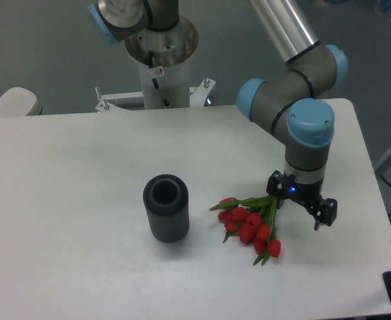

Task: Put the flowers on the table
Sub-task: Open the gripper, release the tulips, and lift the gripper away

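Camera view showed flowers lying on table just left of and below gripper, fingers spread and apparently off the stems; risk: lifting away could snag stems and drag the bunch away from vase.

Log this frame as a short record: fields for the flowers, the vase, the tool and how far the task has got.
flowers: red tulips lying on the table, heads toward the camera, stems running back under the tool
vase: dark ribbed cylinder, upright, empty, left of the flowers and apart from them
tool: low over the stem end, fingers look spread; contact with the stems hidden
task status: flowers appear to be down on the table; release not confirmed
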